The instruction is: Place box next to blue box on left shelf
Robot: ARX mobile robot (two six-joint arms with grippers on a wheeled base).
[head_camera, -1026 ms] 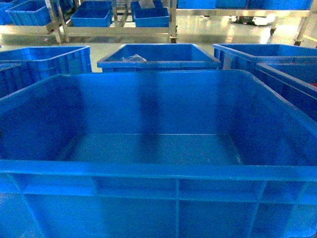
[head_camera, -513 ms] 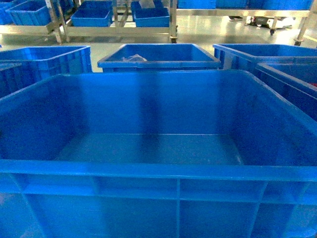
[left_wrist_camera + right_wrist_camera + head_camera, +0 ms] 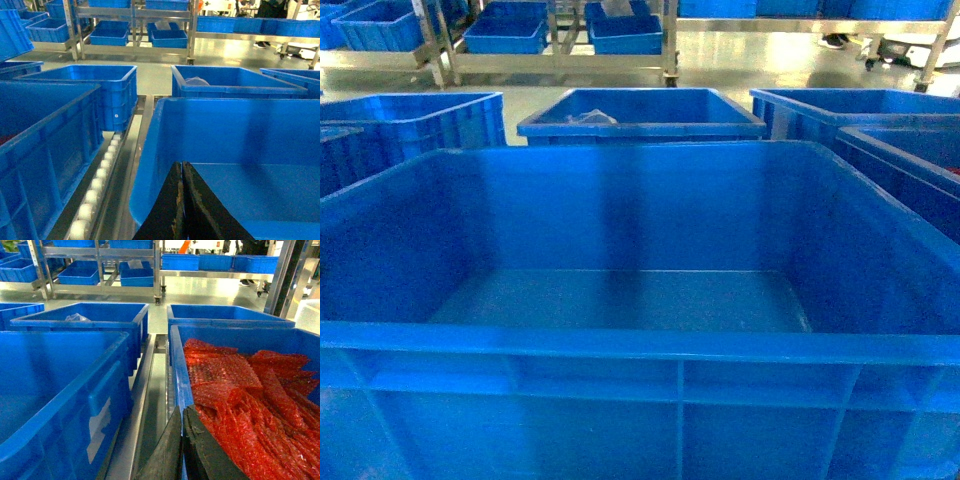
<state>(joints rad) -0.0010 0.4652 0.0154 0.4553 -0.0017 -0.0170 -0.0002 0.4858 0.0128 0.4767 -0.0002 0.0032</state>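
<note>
1. Head view: the large bright-blue rectangular plastic crate (image 3: 640, 300) fills the frame, close to the camera, its thick flat rim along the bottom and its glossy floor bare. Behind this crate stand three more blue plastic crates: one behind its left corner (image 3: 415, 120), one straight behind holding a clear crumpled wrapper (image 3: 640, 115), one behind its right corner (image 3: 850, 110). Farther behind the crate, a metal-framed shelf rack (image 3: 560, 60) carries smaller blue bins. Neither gripper shows here.

2. Left wrist view: the left gripper (image 3: 182, 200) rises from the bottom edge with its two black fingers pressed together, no gap between them, in front of the big crate's (image 3: 235, 150) near left corner. Whether they touch the rim I cannot tell. Left of the crate runs a track of white rollers (image 3: 97, 185), with another blue crate beyond it.

3. Right wrist view: the right gripper (image 3: 182, 445) likewise has its dark fingers pressed together. The big crate (image 3: 55, 395) lies to its left. Right of that crate, across a metal rail (image 3: 142, 405), a blue crate holds red bubble wrap (image 3: 240, 395).
</note>
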